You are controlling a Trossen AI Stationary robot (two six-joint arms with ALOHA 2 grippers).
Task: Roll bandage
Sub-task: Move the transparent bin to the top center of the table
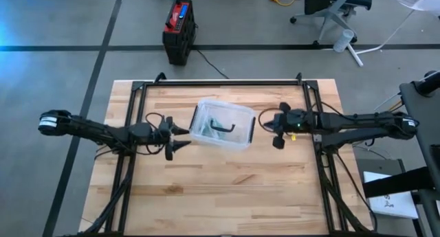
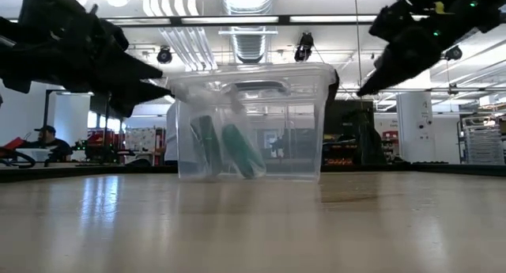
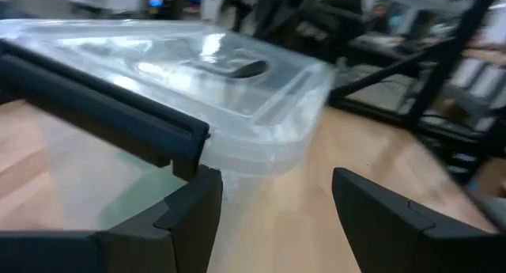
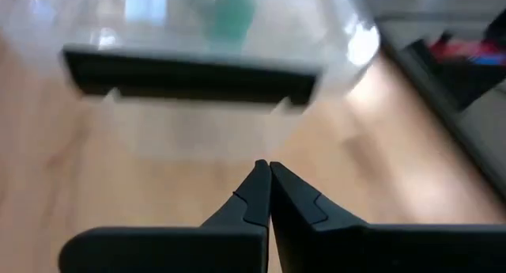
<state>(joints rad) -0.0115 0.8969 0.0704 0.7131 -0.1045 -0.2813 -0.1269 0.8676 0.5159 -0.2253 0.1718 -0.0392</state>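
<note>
Two grippers flank the lidded box: left gripper spread, nearer; right gripper pressed together; bandage inside.

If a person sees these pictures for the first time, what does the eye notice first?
First, the clear plastic box with its lid on, in the middle of the wooden table, with green rolls visible inside. Then the two dark arms facing it from both sides: the left tool open near one end, the right tool shut near the other.
</note>
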